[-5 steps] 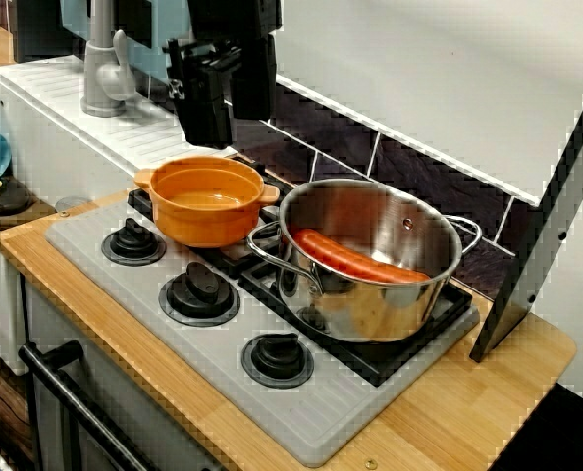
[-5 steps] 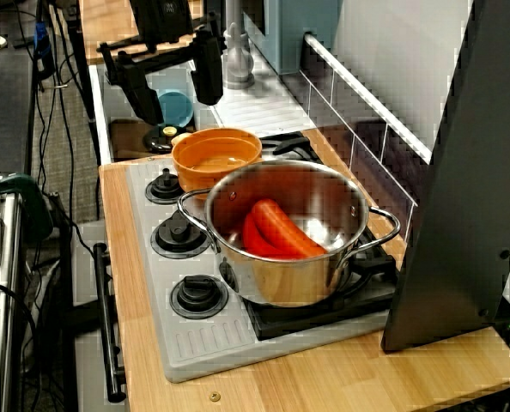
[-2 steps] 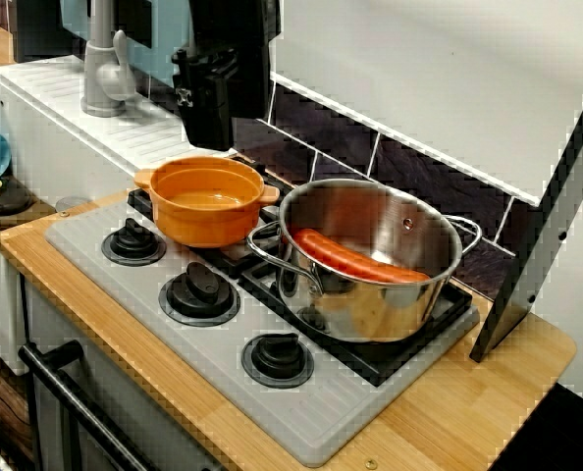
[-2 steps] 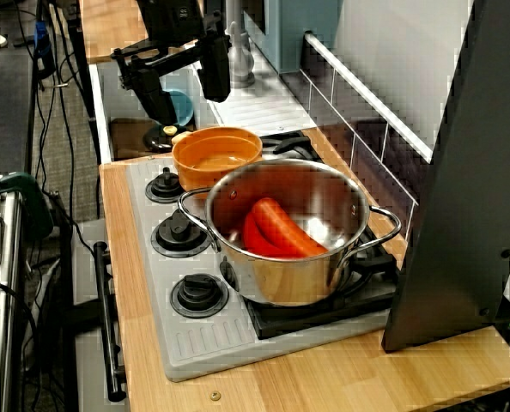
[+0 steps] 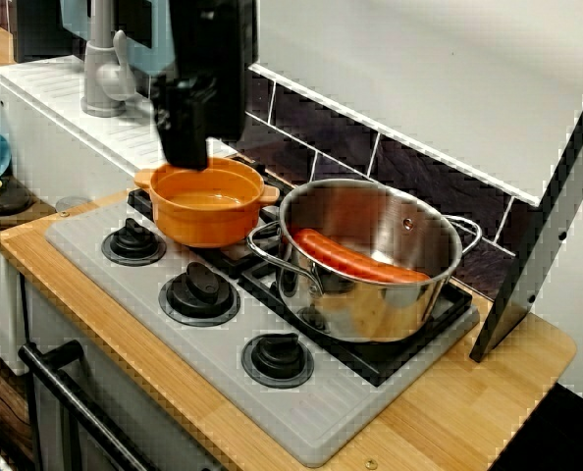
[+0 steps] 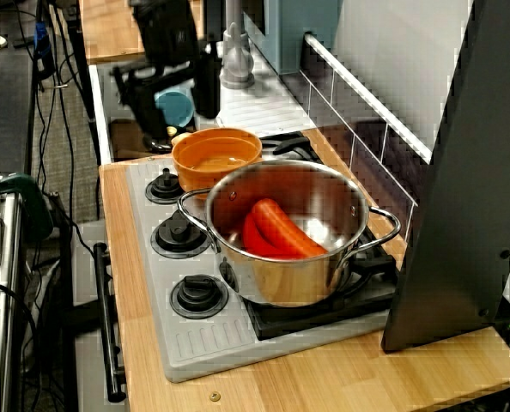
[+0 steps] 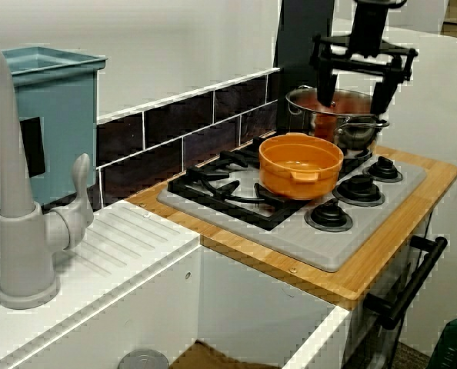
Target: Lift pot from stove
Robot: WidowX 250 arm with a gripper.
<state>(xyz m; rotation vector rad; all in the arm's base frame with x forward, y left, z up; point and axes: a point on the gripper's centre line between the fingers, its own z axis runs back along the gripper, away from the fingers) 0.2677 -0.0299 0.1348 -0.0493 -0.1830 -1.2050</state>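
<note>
Fingers [image 7: 324,86] spread wide above orange pot [image 7: 301,164] on stove [image 7: 290,223], steel pot [image 5: 375,260] touching it

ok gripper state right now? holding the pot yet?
Gripper: open, fingers spread, holding nothing. It hangs above the orange pot, which sits on the stove.

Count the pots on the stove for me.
2. The small orange pot sits on the back-left burner; the larger steel pot, holding a red item, sits on the grate right beside it. None appear hidden.
</note>
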